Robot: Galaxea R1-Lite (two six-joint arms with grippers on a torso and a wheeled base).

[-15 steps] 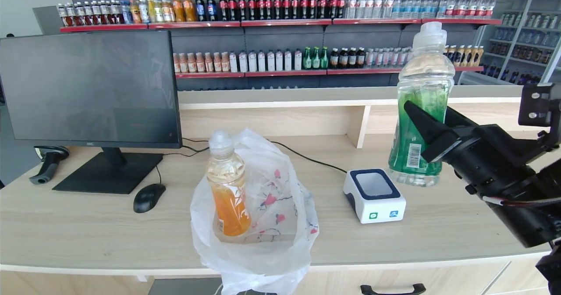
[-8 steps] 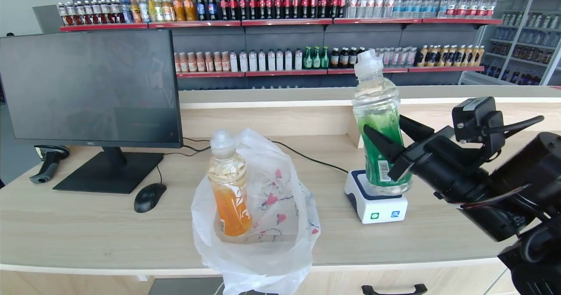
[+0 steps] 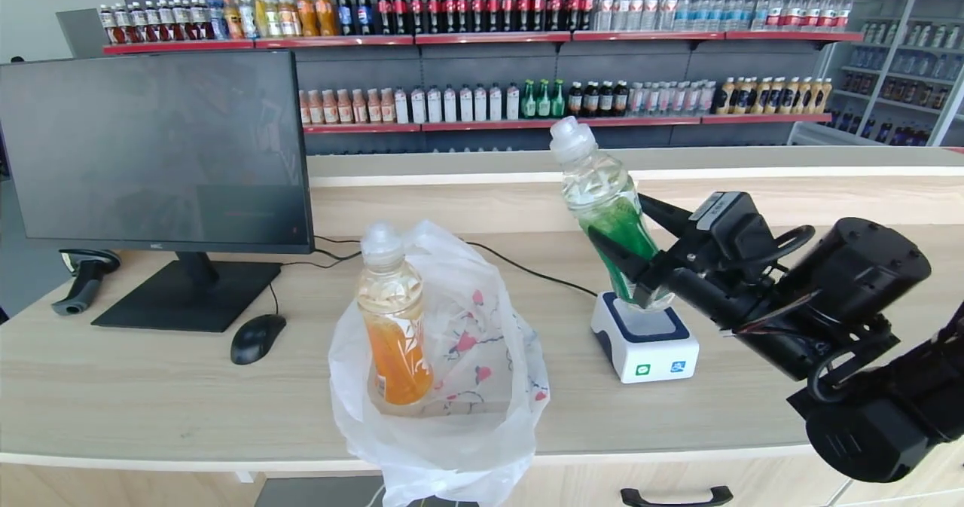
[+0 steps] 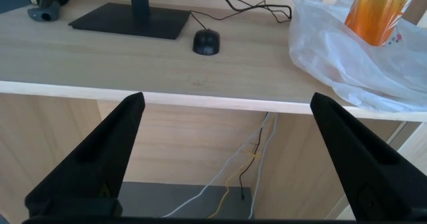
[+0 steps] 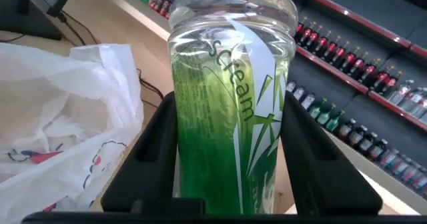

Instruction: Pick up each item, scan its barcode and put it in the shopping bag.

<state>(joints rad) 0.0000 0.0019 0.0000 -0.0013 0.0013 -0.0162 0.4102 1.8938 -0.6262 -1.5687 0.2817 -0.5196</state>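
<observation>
Clamping green bottle (image 3: pixel 602 198) at mid-body in right gripper (image 3: pixel 617 221), jaws pressed on both sides. Holding it tilted, cap toward 11 o'clock, base over top window of white scanner (image 3: pixel 646 337) on counter (image 3: pixel 151 394); contact unclear. Listing shopping bag (image 3: pixel 482 386) at 9 o'clock from scanner, mouth open, orange bottle (image 3: pixel 392 326) upright inside. Showing left gripper (image 4: pixel 227 99) spread wide, grasping nothing, in front of counter's front edge.

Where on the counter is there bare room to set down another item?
Bare counter lies between the mouse and the shopping bag, and along the front edge before the monitor stand. Crowded at the scanner, where the right end effector holds the green bottle.
</observation>
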